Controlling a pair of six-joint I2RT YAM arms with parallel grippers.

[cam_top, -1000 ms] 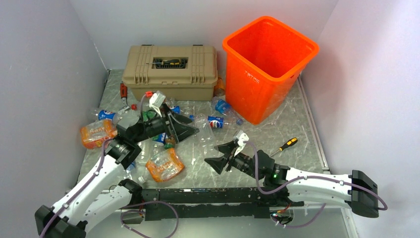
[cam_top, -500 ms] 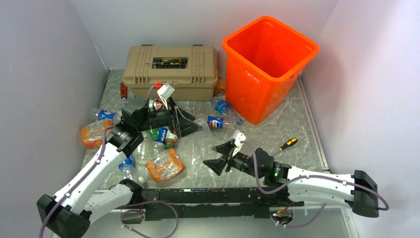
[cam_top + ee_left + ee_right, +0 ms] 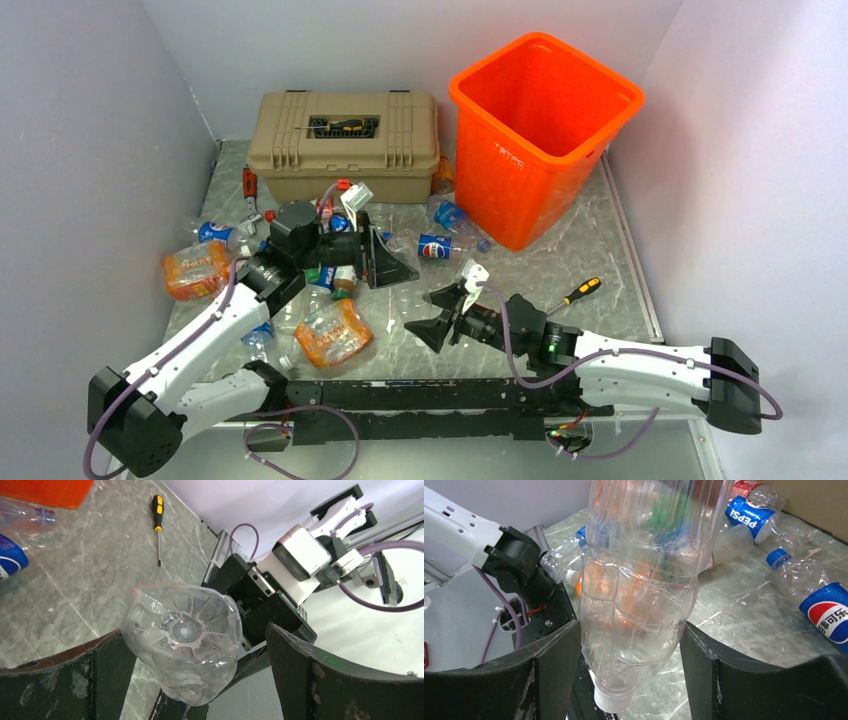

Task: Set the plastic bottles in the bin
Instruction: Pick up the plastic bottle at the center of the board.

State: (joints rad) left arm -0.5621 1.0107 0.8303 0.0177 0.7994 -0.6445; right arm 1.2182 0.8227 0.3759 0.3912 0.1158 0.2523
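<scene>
Right gripper [image 3: 629,632] pinched a clear ribbed bottle [image 3: 639,580], cap down, between scuffed black fingers [image 3: 554,672]; left gripper [image 3: 197,635] stood spread, a crumpled bottle [image 3: 182,630] with petalled base against one finger

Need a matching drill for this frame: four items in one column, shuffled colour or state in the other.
1. bin
2. toolbox
3. screwdriver
4. right end effector

A. tan
B. lying flat, yellow-and-black handle
C. orange
D. shut on clear bottle

Pairs: 1-C, 2-A, 3-B, 4-D
</scene>
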